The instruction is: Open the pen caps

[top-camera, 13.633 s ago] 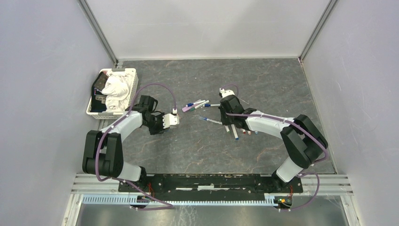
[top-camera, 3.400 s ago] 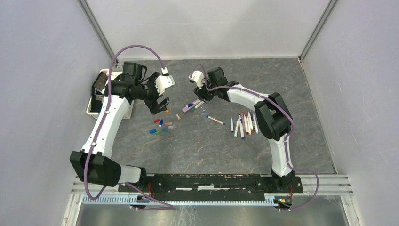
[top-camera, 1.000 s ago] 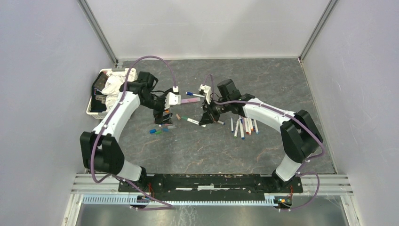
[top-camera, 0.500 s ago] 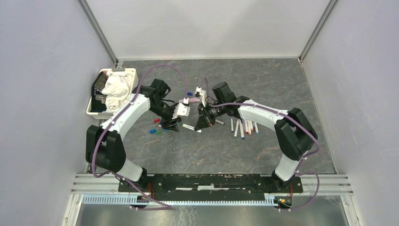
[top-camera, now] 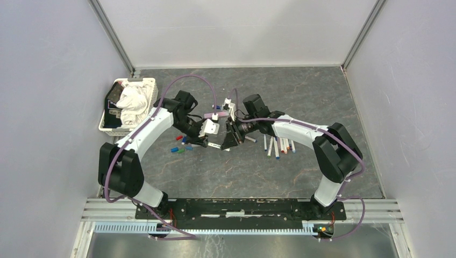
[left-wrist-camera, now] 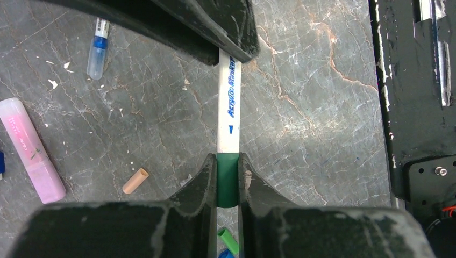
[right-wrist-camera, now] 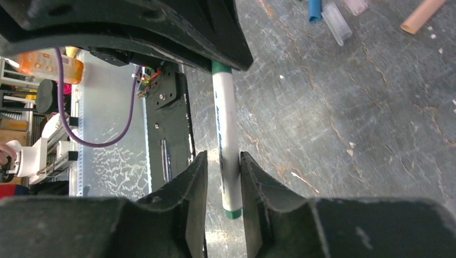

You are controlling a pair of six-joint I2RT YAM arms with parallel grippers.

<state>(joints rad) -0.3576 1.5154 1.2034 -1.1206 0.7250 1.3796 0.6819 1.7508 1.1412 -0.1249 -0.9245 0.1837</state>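
Left wrist view: the left gripper (left-wrist-camera: 227, 161) is seen pressed together on the green cap (left-wrist-camera: 227, 185) of a white marker (left-wrist-camera: 229, 107), the cap being pinched right at the fingertips. The barrel is carried upward in that view into the right gripper (right-wrist-camera: 219, 158). In the right wrist view the barrel is seen lying between the two fingers, against one of them, with a thin dark gap at the other. Whether it is truly clamped there cannot be told.

Beneath the marker, a peach cap (left-wrist-camera: 135, 180), a clear cap with a blue end (left-wrist-camera: 97, 51) and a fat pink marker (left-wrist-camera: 32, 150) are scattered on the table (top-camera: 301, 97). In the top view more loose caps (top-camera: 180, 146) are seen just left of the grippers, and a row of pens (top-camera: 278, 145) lies to their right.

The cap is judged to be seated and the pull not yet made. If the barrel is only loosely held, it may be dragged through the right fingers so that marker and cap travel together and nothing is opened. Though most of the cap is gripped, it may be squeezed out of the fingertips. A pull made off the barrel's axis may jam the cap or bend the marker. At release, the freed barrel may be jerked down into the loose caps.
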